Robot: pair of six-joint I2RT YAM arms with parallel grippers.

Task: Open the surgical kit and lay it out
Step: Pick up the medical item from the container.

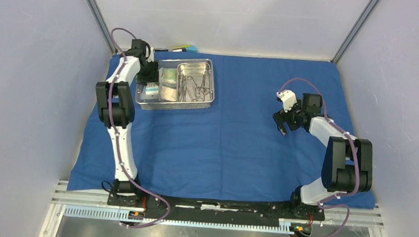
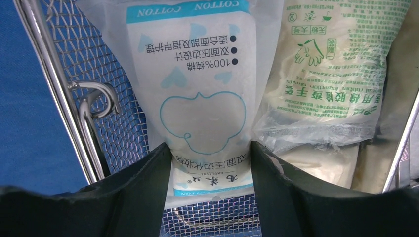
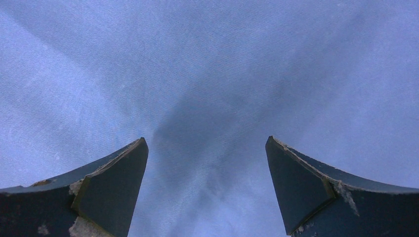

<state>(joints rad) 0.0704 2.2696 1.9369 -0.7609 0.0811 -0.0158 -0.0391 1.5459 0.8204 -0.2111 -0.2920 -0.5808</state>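
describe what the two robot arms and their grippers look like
Both arms have white links with black joint housings and a purple cable looped along each. The left gripper and right gripper have dark, wedge-shaped fingers; the right gripper's fingers show scuffed, chipped edges.
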